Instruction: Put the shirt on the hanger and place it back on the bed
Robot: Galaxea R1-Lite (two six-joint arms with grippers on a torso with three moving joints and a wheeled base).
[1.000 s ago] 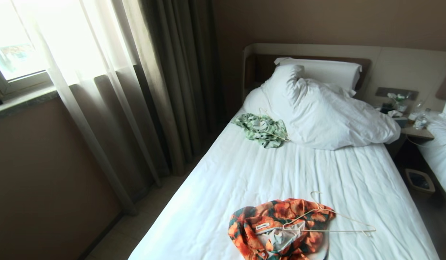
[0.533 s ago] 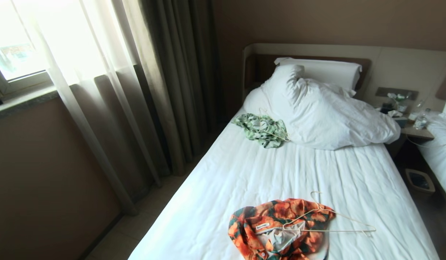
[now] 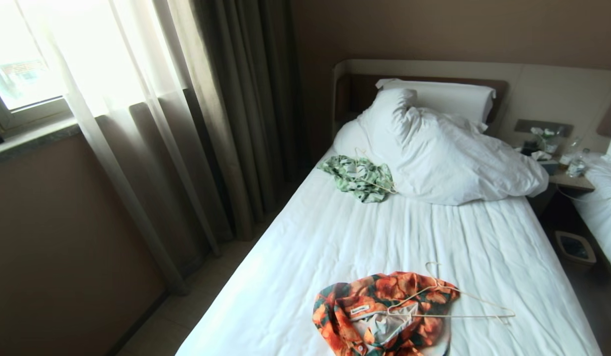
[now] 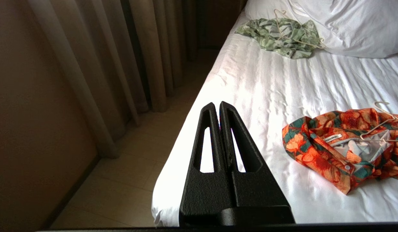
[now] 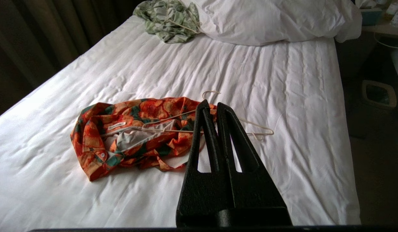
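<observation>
Two shirts, two hangers on the bed (image 3: 335, 232). The orange-flowered shirt (image 3: 379, 311) lies crumpled at 6 o'clock, hanger (image 3: 454, 304) half on it. Left gripper (image 4: 217, 104) and right gripper (image 5: 210, 104): both pinched together, empty.

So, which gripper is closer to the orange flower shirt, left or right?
Right, as far as the wrist views show. The right gripper hovers shut just by the shirt and its hanger. The left gripper hovers shut over the bed edge, farther from it.
</observation>
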